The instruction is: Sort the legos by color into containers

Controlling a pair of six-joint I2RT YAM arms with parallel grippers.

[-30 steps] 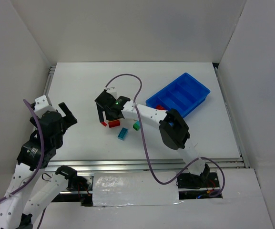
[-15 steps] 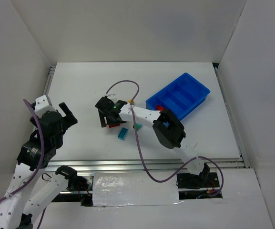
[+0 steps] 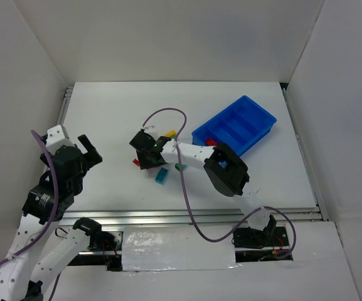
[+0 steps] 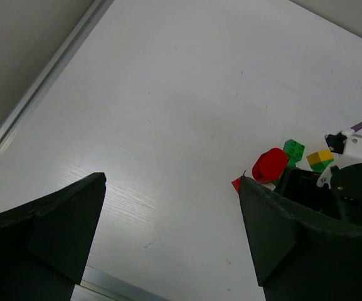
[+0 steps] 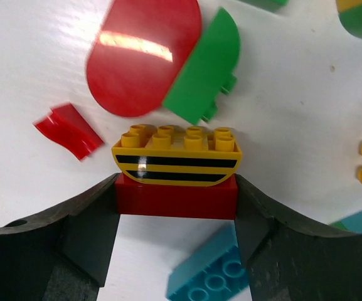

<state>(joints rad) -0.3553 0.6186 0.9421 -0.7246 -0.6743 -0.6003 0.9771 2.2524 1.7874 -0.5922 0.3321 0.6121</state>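
Observation:
My right gripper [image 5: 175,188] has closed on a red brick [image 5: 175,197], one finger on each end of it. A yellow black-striped brick [image 5: 175,153] is stacked on the red one. Around them lie a red rounded piece [image 5: 142,56], a green rounded piece [image 5: 202,69], a small red piece [image 5: 68,130] and a teal brick [image 5: 209,276]. From above, the right gripper [image 3: 146,157] is low over this cluster, left of the blue tray [image 3: 261,119]. Something red [image 3: 211,142] lies in the tray's nearest compartment. My left gripper [image 3: 90,150] is open and empty, far left of the legos.
A teal brick [image 3: 162,176], a green brick [image 3: 180,167] and a yellow one [image 3: 171,133] lie close to the right arm's wrist. The purple cable [image 3: 168,113] loops above the cluster. In the left wrist view, the left gripper [image 4: 172,182] hangs over bare white table.
The right gripper has dropped onto the cluster and its jaws have closed in on the red brick. The left arm has not moved.

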